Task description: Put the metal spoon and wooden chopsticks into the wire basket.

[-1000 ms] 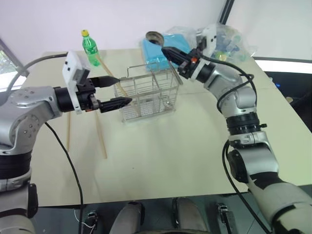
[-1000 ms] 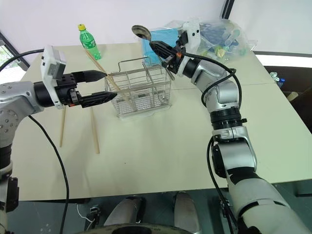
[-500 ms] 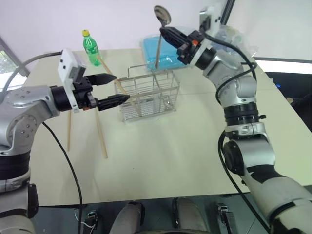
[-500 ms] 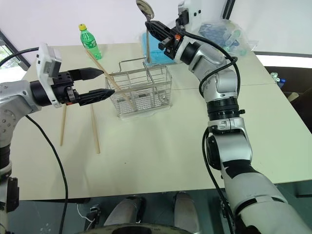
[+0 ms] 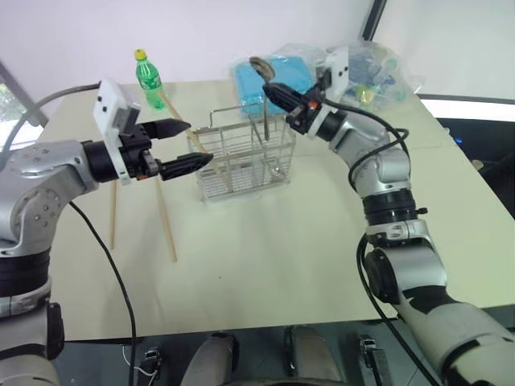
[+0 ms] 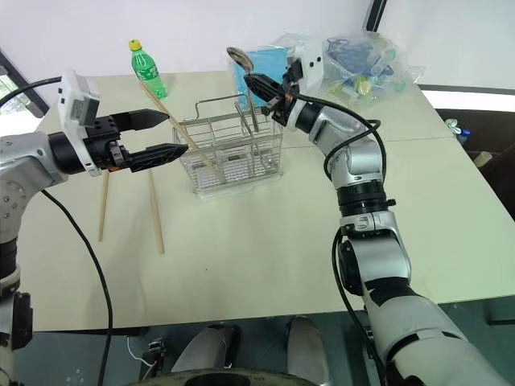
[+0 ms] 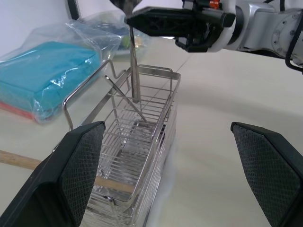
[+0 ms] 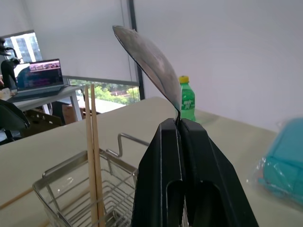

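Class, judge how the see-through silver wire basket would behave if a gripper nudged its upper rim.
The silver wire basket probably slides easily: thin open wire suggests lightness. Being tall, with two wooden chopsticks leaning inside, a high push might tip it.

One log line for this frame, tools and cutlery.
right tool: shut on metal spoon, handle down in wire basket | left tool: open, beside basket | wooden chopsticks: two in basket, two on table
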`<state>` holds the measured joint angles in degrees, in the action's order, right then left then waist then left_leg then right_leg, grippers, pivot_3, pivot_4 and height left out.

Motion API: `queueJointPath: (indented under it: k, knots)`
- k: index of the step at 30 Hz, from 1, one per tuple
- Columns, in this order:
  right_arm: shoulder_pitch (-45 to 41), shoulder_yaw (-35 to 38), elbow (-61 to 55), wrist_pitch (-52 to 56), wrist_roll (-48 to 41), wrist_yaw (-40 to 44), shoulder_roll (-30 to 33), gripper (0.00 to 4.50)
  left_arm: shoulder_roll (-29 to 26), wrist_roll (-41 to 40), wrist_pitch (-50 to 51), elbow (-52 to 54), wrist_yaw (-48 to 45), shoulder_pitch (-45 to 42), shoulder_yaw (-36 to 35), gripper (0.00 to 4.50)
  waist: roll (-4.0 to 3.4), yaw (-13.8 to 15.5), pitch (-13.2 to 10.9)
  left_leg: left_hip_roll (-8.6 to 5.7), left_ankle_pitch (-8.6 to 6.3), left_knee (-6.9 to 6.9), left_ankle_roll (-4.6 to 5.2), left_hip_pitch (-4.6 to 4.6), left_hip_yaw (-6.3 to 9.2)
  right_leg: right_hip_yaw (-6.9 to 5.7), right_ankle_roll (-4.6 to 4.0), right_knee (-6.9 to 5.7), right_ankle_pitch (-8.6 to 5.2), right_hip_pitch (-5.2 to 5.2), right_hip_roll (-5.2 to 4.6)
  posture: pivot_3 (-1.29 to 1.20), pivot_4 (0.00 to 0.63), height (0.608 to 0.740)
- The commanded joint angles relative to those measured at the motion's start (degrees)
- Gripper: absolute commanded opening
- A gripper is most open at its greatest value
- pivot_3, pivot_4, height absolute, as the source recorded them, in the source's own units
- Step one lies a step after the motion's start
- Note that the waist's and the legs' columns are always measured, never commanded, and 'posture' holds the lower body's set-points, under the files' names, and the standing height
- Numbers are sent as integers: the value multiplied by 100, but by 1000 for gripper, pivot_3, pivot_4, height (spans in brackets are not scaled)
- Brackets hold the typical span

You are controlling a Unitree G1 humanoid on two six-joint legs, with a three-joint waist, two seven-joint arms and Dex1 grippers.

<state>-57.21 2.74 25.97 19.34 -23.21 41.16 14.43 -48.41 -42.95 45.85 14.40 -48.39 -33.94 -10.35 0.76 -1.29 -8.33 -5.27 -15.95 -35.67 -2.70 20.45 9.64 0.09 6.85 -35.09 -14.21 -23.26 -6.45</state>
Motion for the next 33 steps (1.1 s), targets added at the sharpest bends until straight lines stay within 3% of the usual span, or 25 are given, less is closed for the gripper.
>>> queueJointPath:
  k: [1,7,13,20,25,33]
  knots:
    - [41,22,-365,88,66,-119,29,1367,-82,13,-62,16,0,-147,-184,4500,0,2,0,0,0,0,0,0,0,0,0,0,0,0,0,0,150,733]
    - [127,40,-577,220,218,-252,150,4421,-99,20,-69,-31,-2,-186,-203,4500,0,5,0,0,0,0,0,0,-1,0,0,0,0,0,0,0,150,733]
    - [-330,400,-1083,748,-257,84,668,4479,-128,-125,111,-35,656,-224,-919,4500,-1,12,-1,0,0,-1,0,3,0,0,0,1,0,-3,0,0,150,733]
    - [-298,562,-2186,1816,-1414,1567,1705,4479,-21,194,1381,-660,3024,-865,-1806,4500,8,31,4,0,-10,1,18,-5,1,-2,2,4,-1,10,0,0,150,733]
    - [1016,393,-3862,2483,-2277,2687,2522,4479,-142,1114,2708,-1590,4328,-932,-1589,4500,29,55,17,-1,-20,-4,35,-7,2,-4,3,1,-2,12,1,0,150,733]
    - [1815,279,-4687,2740,-2551,2455,2648,4479,295,1882,2522,-3565,4432,-1134,-1169,4500,41,66,23,-1,-22,-21,36,-6,0,-4,3,-3,-1,5,0,0,150,733]
